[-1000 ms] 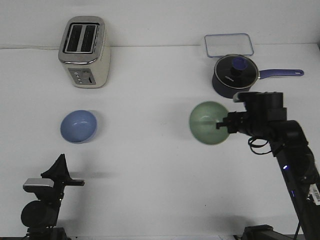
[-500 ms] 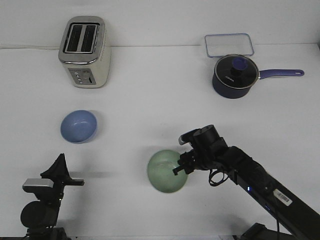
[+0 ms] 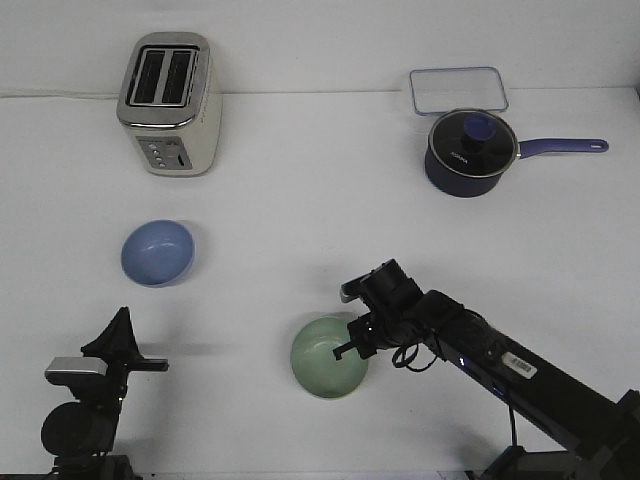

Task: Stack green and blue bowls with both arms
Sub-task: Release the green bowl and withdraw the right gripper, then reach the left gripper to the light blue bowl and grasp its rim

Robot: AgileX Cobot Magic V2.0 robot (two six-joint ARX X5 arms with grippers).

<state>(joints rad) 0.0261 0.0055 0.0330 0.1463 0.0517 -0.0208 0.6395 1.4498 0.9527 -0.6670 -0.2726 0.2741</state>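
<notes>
Now the right gripper (image 3: 352, 338), jaws clamped on its rim, has carried the green bowl (image 3: 326, 356) down, well right of the blue bowl (image 3: 157, 252). Left gripper (image 3: 125, 345) idle; jaws indeterminate. Stacking outstanding.

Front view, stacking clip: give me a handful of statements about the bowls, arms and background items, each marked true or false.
1. The right gripper is at the green bowl's rim. True.
2. The blue bowl sits inside the green bowl. False: they are far apart, the blue one near the toaster.
3. The left gripper holds the blue bowl. False: it is low at the near edge, touching nothing.
4. The saucepan has its lid on. True.
5. The clear container is behind the saucepan. True.
</notes>
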